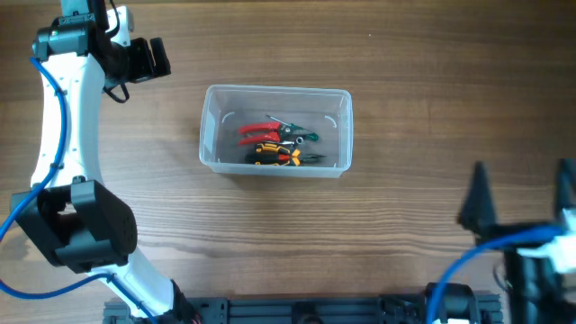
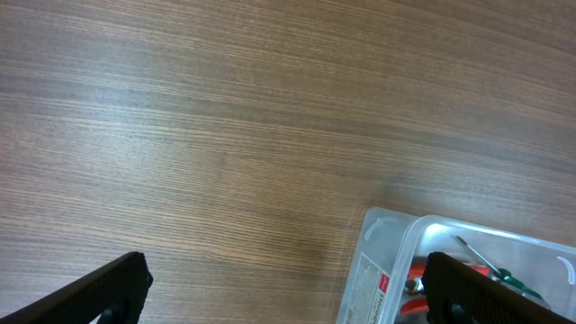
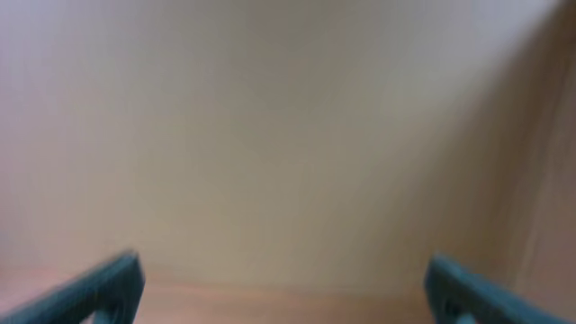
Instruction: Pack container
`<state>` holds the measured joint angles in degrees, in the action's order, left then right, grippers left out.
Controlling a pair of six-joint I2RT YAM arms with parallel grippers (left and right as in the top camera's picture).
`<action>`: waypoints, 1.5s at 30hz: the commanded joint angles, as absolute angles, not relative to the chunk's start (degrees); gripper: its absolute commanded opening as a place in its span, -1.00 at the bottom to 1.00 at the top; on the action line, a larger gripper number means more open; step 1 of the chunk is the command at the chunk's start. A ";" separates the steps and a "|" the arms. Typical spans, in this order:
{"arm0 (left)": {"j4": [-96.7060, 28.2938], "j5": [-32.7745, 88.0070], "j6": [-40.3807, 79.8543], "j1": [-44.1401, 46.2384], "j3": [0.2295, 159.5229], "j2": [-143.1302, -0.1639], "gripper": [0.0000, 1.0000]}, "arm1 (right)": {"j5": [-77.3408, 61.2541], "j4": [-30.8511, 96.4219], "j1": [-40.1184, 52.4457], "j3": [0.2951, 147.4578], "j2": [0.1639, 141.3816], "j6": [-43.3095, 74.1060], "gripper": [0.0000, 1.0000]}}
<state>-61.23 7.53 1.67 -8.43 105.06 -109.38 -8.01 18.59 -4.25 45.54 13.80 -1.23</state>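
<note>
Item one, the container point(image 1: 274, 90): a clear plastic bin with rounded corners and a rim, standing upright near the middle of the wooden table point(image 1: 423, 72), long side running from 9 to 3 o'clock. Contents, as you see them from overhead: red-handled pliers point(image 1: 257, 129) toward 12 o'clock, a green-handled tool point(image 1: 306, 136) toward 3 o'clock of them, and a yellow-and-black tool point(image 1: 268, 155) at the 6 o'clock wall, all lying close together. Item two, your left gripper point(image 1: 149, 59): at about 10 o'clock from the bin and well apart from it, jaws spread fully wide, nothing between them. Its wrist camera shows both fingers point(image 2: 108, 288) at the lower frame edges, bare wood between them, and one corner of the bin point(image 2: 387, 236) with a printed label point(image 2: 371, 281) at 5 o'clock. Item three, your right gripper point(image 1: 520, 193): at about 4 o'clock from the bin, near the table edge, jaws likewise fully spread and holding nothing. Its wrist view is blurred; you can make out only the two fingers point(image 3: 108, 283).
</note>
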 commanded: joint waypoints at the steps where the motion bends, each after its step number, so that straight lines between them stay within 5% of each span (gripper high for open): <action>1: -61.17 7.86 2.39 -8.54 105.01 -107.90 1.00 | -12.95 7.01 -4.03 31.83 9.10 6.04 0.99; 15: -61.17 7.86 2.39 -8.54 105.01 -107.90 1.00 | -10.28 -9.56 -4.03 6.70 0.12 10.66 1.00; 36: -61.17 7.84 2.39 -8.54 105.01 -107.90 0.99 | -7.51 -3.01 -4.03 0.27 0.14 19.77 0.99; 40: -61.17 7.84 2.39 -8.54 105.01 -107.90 1.00 | -8.19 -1.96 -4.03 0.27 0.14 29.85 1.00; 45: -61.17 7.84 2.39 -8.54 105.01 -107.90 1.00 | -11.11 -1.67 -4.03 0.27 0.14 19.07 1.00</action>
